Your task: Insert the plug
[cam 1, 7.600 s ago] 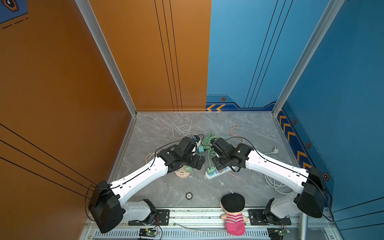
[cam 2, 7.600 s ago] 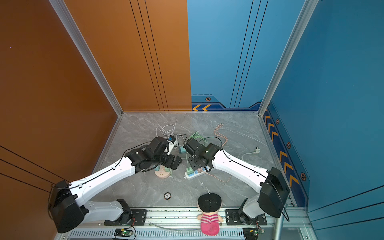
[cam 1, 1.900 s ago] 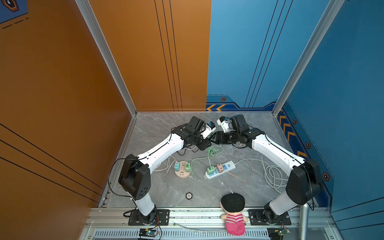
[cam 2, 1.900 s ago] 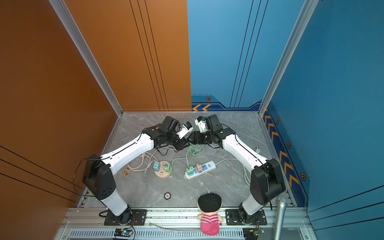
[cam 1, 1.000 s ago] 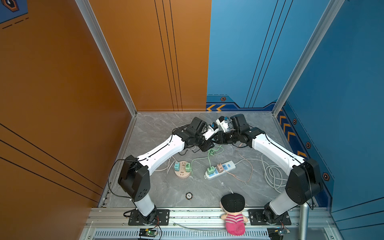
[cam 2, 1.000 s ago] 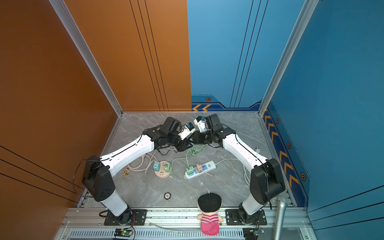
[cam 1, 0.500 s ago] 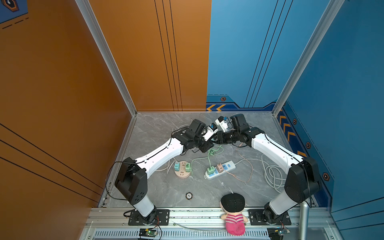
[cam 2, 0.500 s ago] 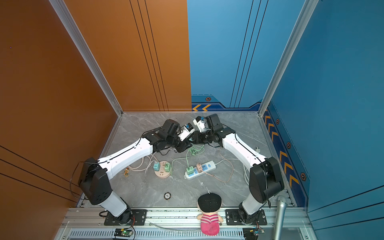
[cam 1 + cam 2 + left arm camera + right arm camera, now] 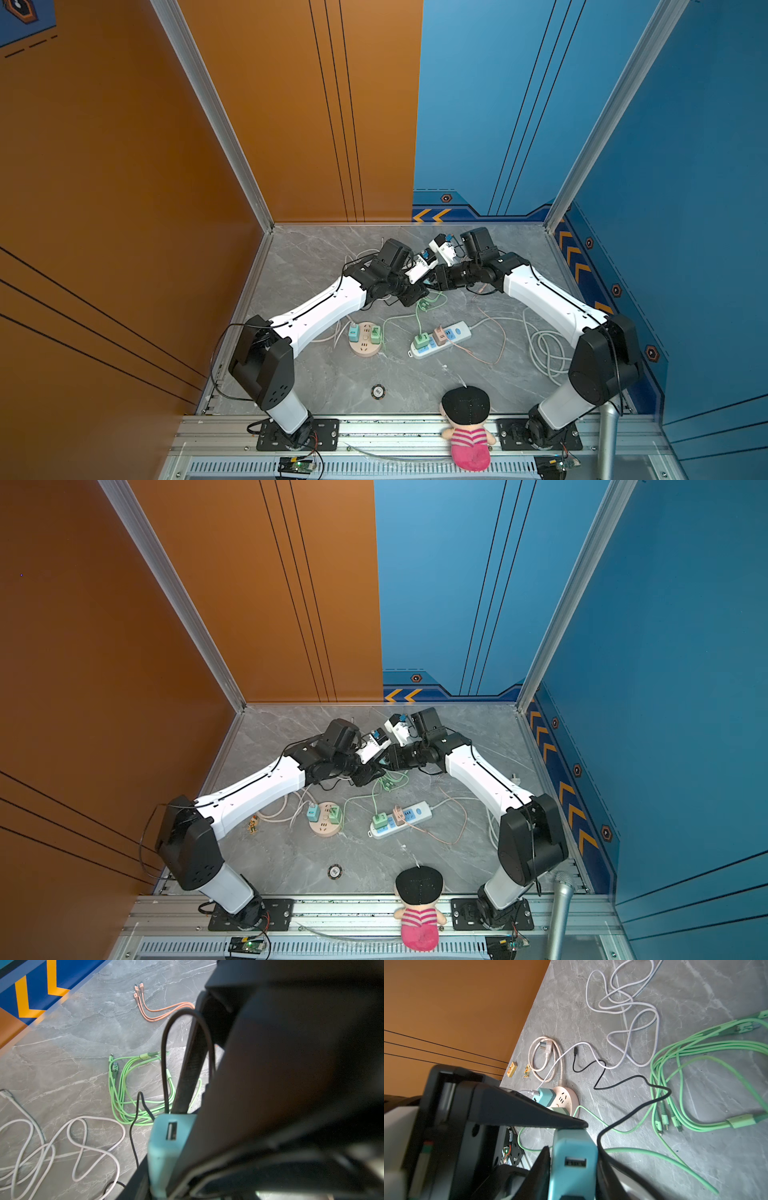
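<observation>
At the bottom edge of both top views a plush doll in a pink striped dress (image 9: 465,419) is seen, and a small round black-and-white disc (image 9: 377,391) is found to its left on the grey marbled tabletop (image 9: 316,374). Toward the middle, a round pink socket hub (image 9: 365,348) and, to its right, a white power strip (image 9: 464,329) are each shown with two small chargers (image 9: 354,331) already seated and free outlets left. Above these, a coiled green cable (image 9: 122,1088) is spread on the table. Higher in the frame, the left gripper (image 9: 419,291) and the right gripper (image 9: 435,283) are seen tip to tip. In the wrist views a teal block-shaped plug adapter (image 9: 574,1159) with an empty USB port is shown clamped in the left gripper, while the right gripper appears closed against its sides as well. It is judged to be held off the table, well apart from both socket units; in the top views it is partly seen between the two grippers. The pickup is judged done; carrying, aligning and pressing into an outlet are left. Its prongs are hidden, and the intended outlet cannot be told.
</observation>
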Motion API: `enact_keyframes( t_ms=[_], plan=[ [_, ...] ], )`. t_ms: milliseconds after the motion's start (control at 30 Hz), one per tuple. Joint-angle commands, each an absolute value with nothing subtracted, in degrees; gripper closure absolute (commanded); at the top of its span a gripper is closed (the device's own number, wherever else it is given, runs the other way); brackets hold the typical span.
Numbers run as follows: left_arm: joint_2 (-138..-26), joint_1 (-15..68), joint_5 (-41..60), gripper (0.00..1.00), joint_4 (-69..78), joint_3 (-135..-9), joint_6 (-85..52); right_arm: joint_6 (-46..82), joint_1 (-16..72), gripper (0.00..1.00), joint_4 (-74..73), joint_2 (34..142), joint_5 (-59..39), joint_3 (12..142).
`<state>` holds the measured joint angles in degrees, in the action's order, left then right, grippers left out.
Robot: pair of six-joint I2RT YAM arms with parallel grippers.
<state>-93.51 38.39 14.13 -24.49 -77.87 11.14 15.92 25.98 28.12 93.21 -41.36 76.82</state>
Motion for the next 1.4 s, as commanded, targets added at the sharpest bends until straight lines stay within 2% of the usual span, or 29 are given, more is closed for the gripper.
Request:
enact_keyframes(
  t_ms=[0,300,400,433,500,600,667,900,1033,1267,1300,1367],
  plan=[
    [-91.6,38.1,15.4,0.82,-19.1,-79.3,11.6,12.3,28.2,0.74,36.1,95.2,-44.9,77.1],
    [-91.3,38.2,14.2,0.77,-19.2,-79.7,11.3,12.4,28.0,0.96,36.2,95.4,-44.4,76.8],
    [-90.7,38.2,12.9,0.71,-18.9,-79.5,11.2,12.7,27.4,1.0,36.2,95.1,-43.6,76.5],
    [-90.5,38.2,12.3,0.67,-18.7,-79.4,11.1,12.7,27.1,1.0,36.2,95.1,-43.1,76.3],
    [-89.8,38.1,11.3,0.49,-18.3,-79.0,10.7,13.0,26.1,1.0,36.1,94.8,-42.9,76.1],
    [-88.7,37.8,10.8,0.27,-18.3,-78.5,10.5,13.1,24.5,1.0,36.1,94.3,-42.5,76.1],
    [-87.5,37.8,10.6,0.22,-18.3,-77.7,10.5,12.8,23.7,1.0,36.2,94.0,-41.7,76.4],
    [-81.4,36.2,10.3,0.18,-19.9,-73.6,8.2,6.5,20.5,1.0,36.3,91.2,-40.3,75.8],
    [-79.8,35.4,13.5,0.18,-28.4,-73.6,4.2,3.8,17.9,1.0,36.6,90.4,-39.5,76.7],
    [-73.4,39.5,14.9,0.15,-33.6,-65.3,-1.7,3.1,13.4,1.0,37.0,89.6,-41.5,79.0],
    [-72.7,40.2,14.9,0.1,-33.5,-64.1,-2.5,2.7,13.3,1.0,37.6,89.6,-42.2,79.4],
    [-72.3,42.1,14.5,0.09,-34.0,-62.0,-4.0,0.9,13.3,1.0,39.6,89.3,-43.1,80.3]
  ],
)
